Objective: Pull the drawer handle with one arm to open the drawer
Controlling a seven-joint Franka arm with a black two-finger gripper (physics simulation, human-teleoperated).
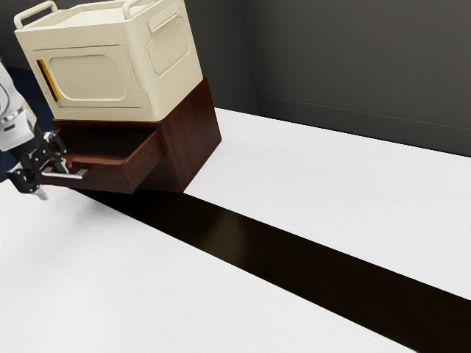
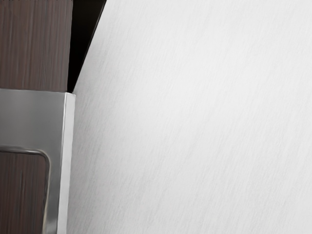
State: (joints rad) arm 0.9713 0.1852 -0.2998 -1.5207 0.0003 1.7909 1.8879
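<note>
In the exterior view, the black gripper (image 1: 53, 181) is at the far left, by the drawer front, its two fingers spread apart. The dark wooden drawer (image 1: 110, 174) stands partly pulled out of its cabinet (image 1: 193, 136), and its inside shows. A silver handle (image 1: 75, 175) on the drawer front reaches in close to the fingers; whether they touch it, I cannot tell. The wrist view has the metal handle (image 2: 29, 119) along one side, against the brown drawer front (image 2: 34, 44), with the white table surface beside it.
A cream box-shaped appliance (image 1: 88, 73) with an orange strip on its door sits on top of the cabinet. The white table (image 1: 309, 191) spreads toward the exterior view's right, crossed by a long dark band (image 1: 257, 243). Dark walls stand behind.
</note>
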